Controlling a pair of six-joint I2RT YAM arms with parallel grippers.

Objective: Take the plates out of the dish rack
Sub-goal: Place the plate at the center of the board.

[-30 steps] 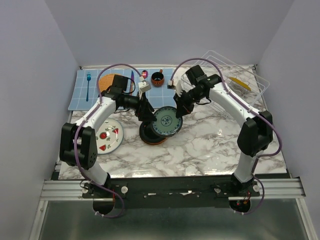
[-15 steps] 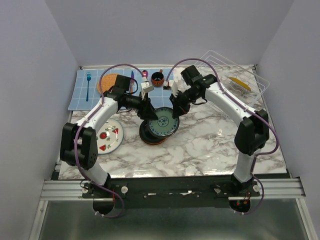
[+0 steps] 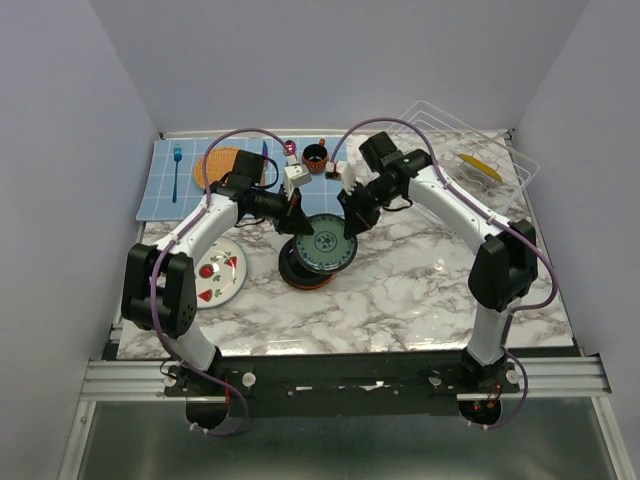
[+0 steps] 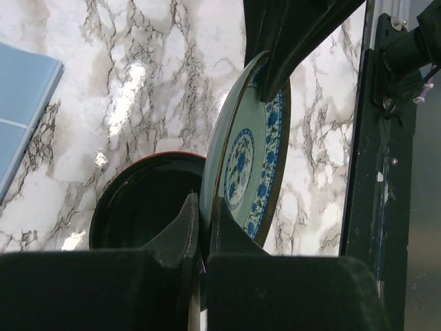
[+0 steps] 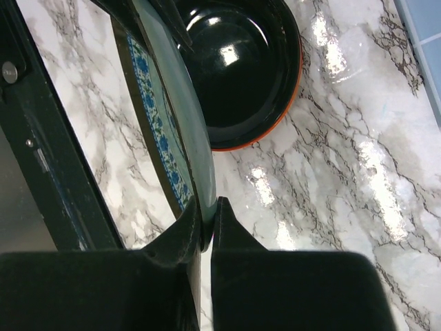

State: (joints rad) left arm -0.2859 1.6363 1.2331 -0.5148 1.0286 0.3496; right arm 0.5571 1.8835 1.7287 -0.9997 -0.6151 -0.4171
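Over the black plate (image 3: 294, 272), left gripper (image 3: 303, 231) and right gripper (image 3: 350, 222) clamp opposite rims of the blue-patterned plate (image 3: 328, 246)

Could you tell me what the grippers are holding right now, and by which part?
Both grip the blue plate by its rim, the left gripper and right gripper on opposite sides.

Left tool (image 3: 303, 227) and right tool (image 3: 350, 222) pinch a tilted blue-patterned plate (image 3: 330, 246) over a black plate (image 3: 291, 268).
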